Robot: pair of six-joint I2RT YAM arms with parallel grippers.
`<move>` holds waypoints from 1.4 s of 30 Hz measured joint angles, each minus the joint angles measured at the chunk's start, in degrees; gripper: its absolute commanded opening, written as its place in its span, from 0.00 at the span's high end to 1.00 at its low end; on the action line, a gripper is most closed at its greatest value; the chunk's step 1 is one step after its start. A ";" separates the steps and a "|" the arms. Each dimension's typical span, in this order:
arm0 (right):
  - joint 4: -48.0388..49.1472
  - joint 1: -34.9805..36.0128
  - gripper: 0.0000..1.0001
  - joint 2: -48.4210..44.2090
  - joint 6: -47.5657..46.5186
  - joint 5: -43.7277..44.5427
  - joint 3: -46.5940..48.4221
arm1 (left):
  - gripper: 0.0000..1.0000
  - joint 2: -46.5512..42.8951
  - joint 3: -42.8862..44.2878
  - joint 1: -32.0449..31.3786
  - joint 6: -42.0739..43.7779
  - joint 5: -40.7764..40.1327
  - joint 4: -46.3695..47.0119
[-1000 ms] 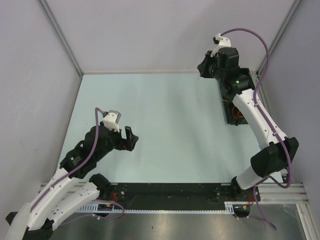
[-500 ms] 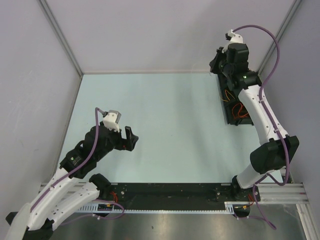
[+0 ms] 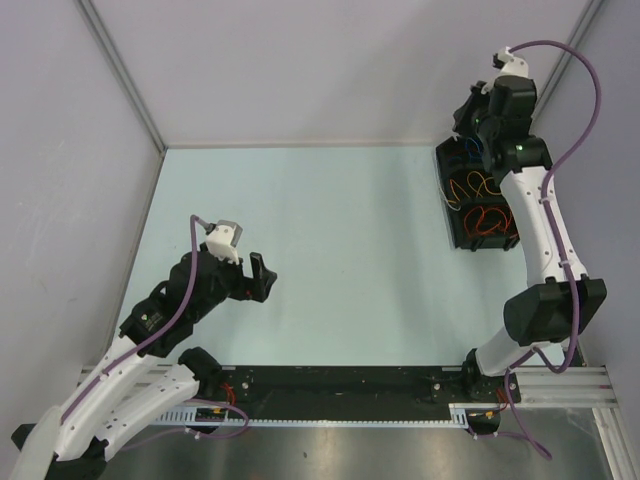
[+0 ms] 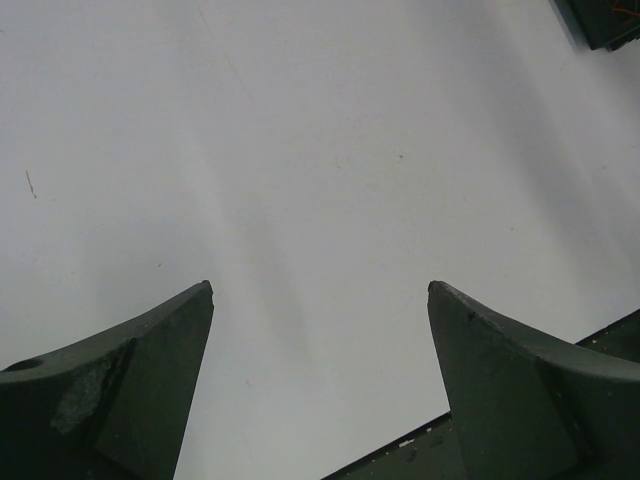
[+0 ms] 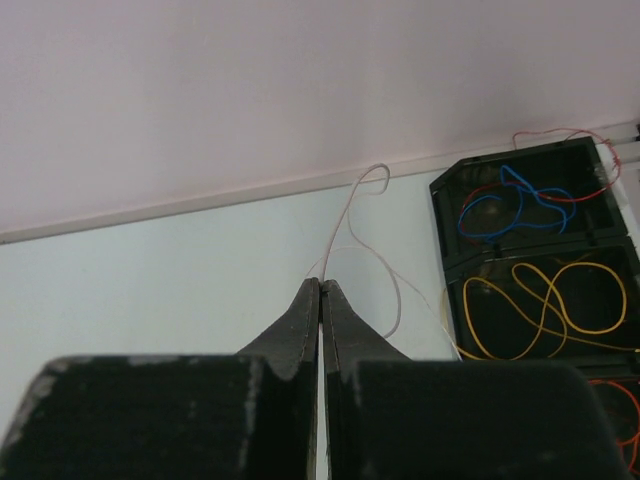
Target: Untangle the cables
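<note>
In the right wrist view my right gripper (image 5: 322,282) is shut on a thin pale cable (image 5: 372,178) that loops up from the fingertips and falls back toward a black tray (image 5: 480,172). Its compartments hold blue and red cables (image 5: 510,200), a yellow cable (image 5: 545,300) and an orange one (image 5: 625,425). From above, the right gripper (image 3: 468,118) hovers over the far end of the tray (image 3: 450,215); the pale cable is too thin to see there. My left gripper (image 3: 256,276) hangs open over bare table at the near left, nothing between its fingers (image 4: 150,360).
Grey walls close in the pale table (image 3: 330,240) on the left, back and right. A black rail (image 3: 340,382) runs along the near edge between the arm bases. A corner of the tray (image 4: 605,20) shows at the top right of the left wrist view.
The right arm has swung right and toward the back corner, uncovering the tray and its cables. The left arm has not moved.
</note>
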 measured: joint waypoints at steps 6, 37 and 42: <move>0.31 -4.61 1.00 -0.11 0.59 -0.44 2.16 | 0.07 0.07 0.00 0.00 0.00 0.20 0.00; 15.74 -23.96 1.00 2.62 -4.61 -36.87 -0.13 | 0.07 8.07 -0.02 0.15 0.04 0.79 0.02; 21.88 -28.46 1.00 2.75 -3.78 -41.55 -11.45 | 0.08 9.70 -0.02 0.15 0.04 0.92 0.02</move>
